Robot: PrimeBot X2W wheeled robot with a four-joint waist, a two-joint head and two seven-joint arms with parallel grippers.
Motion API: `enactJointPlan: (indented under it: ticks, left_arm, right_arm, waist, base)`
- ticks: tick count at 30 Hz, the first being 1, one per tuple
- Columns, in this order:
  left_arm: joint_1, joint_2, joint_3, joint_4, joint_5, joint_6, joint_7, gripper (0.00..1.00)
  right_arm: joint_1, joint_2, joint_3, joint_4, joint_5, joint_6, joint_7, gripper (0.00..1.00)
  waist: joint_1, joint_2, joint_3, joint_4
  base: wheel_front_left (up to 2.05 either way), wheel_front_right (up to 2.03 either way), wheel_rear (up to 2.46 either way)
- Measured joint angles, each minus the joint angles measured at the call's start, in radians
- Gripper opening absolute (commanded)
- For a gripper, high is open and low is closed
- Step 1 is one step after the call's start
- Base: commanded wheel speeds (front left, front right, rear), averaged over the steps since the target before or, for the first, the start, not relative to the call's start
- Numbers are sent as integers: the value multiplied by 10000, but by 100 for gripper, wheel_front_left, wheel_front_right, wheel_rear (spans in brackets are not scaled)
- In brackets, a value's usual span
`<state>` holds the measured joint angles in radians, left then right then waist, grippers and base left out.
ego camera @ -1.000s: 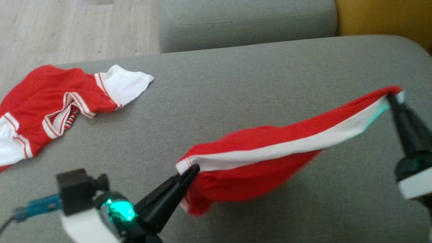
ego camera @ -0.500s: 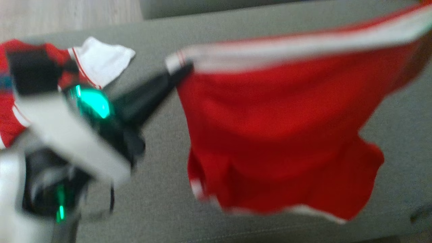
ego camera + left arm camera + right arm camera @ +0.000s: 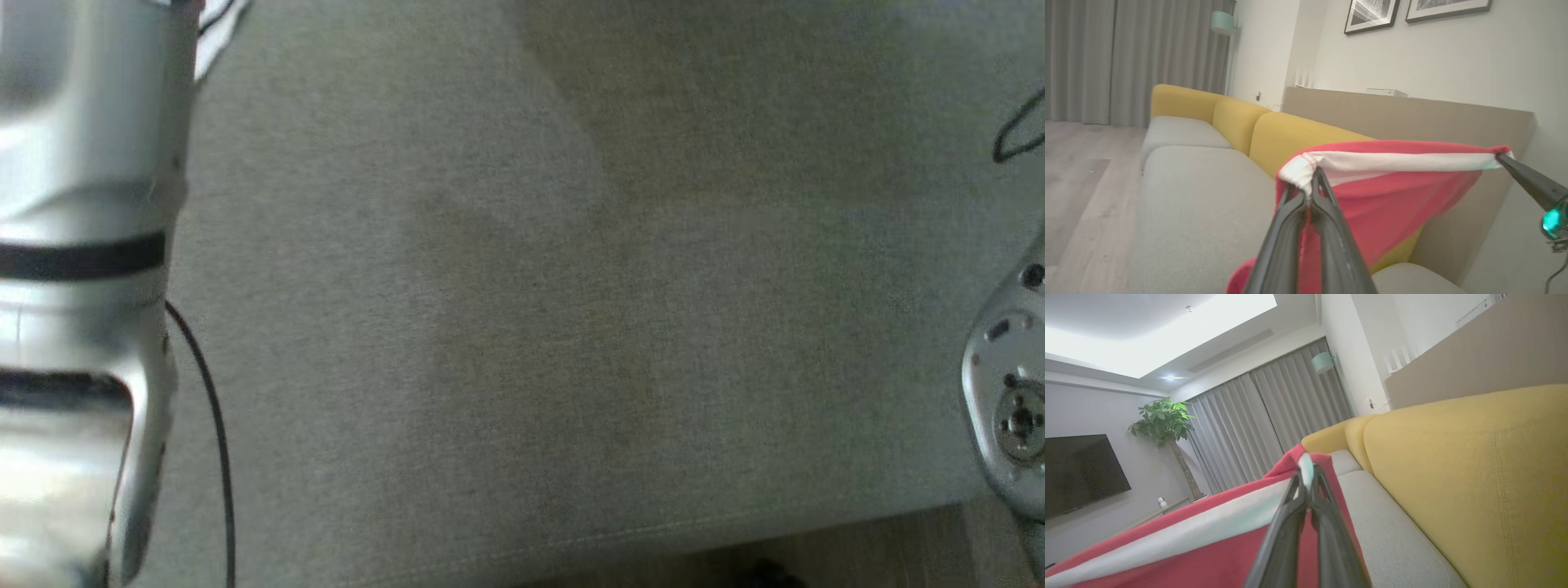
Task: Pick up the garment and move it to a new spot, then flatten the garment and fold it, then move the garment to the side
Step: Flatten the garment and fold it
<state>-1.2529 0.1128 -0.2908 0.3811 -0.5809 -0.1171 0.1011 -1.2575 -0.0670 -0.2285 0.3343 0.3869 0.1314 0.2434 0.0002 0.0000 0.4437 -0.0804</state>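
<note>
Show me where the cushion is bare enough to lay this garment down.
Bare grey cushion runs from the left forearm to the right arm's joint, down to the front seam. Crowded at the far left: white cloth corner and a dark cable.

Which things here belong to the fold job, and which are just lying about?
In the job: red garment, stretched in the air; left pincer and right pincer, each shut on its white band; grey sofa seat.
Lying about: yellow cushions, potted plant, television, framed pictures, curtains.
</note>
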Motion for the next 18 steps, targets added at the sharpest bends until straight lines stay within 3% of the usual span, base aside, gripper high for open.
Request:
enactJointPlan:
  ticks: [3,8,13,18]
  left_arm:
    - [-294,31,-566,1847,408,-75,-1743,0]
    - [1626,121,-2004,2928,-81,-79,-2717,0]
    - [3975,554,-2915,2510,-1066,-150,-3266,0]
    - [6647,1135,-3492,970,-1714,-150,-3490,0]
  right_arm:
    - [33,13,485,1570,330,0,-1271,0]
    - [2533,29,980,2282,577,0,-2019,0]
    - [5530,69,1170,1864,1026,0,-2196,0]
    - [8101,71,1285,546,1258,0,-2255,0]
  waist:
    - [3,0,423,-322]
    - [-1,0,258,-613]
    - [-3,0,-75,-680]
    - [-3,0,-619,-622]
  base:
    - [0,0,0]
    - [0,0,0]
    - [0,0,0]
    - [0,0,0]
